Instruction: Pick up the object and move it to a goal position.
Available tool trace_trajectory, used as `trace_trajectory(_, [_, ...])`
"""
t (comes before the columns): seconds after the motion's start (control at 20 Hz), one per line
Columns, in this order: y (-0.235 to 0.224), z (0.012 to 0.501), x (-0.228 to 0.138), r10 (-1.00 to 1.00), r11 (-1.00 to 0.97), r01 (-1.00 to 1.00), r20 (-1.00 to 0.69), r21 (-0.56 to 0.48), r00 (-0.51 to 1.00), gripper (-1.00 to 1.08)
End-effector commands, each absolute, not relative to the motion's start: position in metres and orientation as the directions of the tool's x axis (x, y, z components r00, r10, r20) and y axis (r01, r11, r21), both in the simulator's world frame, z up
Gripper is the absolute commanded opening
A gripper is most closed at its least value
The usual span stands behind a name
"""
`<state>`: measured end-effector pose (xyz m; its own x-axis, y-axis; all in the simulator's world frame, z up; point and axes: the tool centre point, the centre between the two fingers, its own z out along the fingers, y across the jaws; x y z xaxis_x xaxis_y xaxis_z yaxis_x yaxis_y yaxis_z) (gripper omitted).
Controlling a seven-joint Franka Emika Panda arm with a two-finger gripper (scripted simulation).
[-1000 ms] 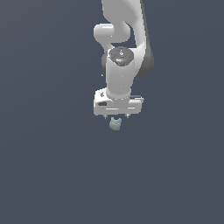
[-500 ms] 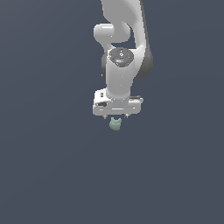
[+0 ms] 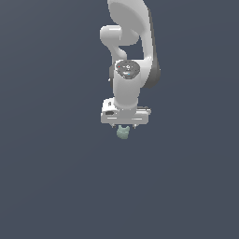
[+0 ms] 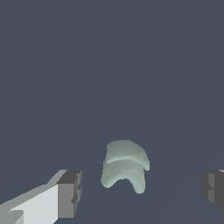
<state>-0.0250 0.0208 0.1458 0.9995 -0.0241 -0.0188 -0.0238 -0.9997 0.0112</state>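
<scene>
Quick tally: there's one white robot arm (image 3: 130,70) with one gripper (image 3: 123,127) on the end of it, and that gripper has two dark-tipped fingers (image 4: 70,192) showing in the wrist view. There's just one object (image 4: 124,165), a single pale grey-green lumpy chunk. Under all that is one plain dark slate surface (image 3: 51,177) filling both views.
</scene>
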Motion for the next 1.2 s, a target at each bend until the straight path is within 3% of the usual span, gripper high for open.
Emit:
trace_trajectory(0.0, [0.021, 0.133, -0.032, -0.067, -0.998, -0.067, -0.015, 0.008, 0.998, 1.0])
trace_trajectory(0.5, [0.021, 0.094, -0.054, -0.202, -0.979, -0.202, -0.002, 0.001, 0.979, 1.0])
trace_trajectory(1.15, [0.021, 0.074, -0.058, -0.216, -0.976, -0.216, -0.001, 0.0, 0.976, 1.0])
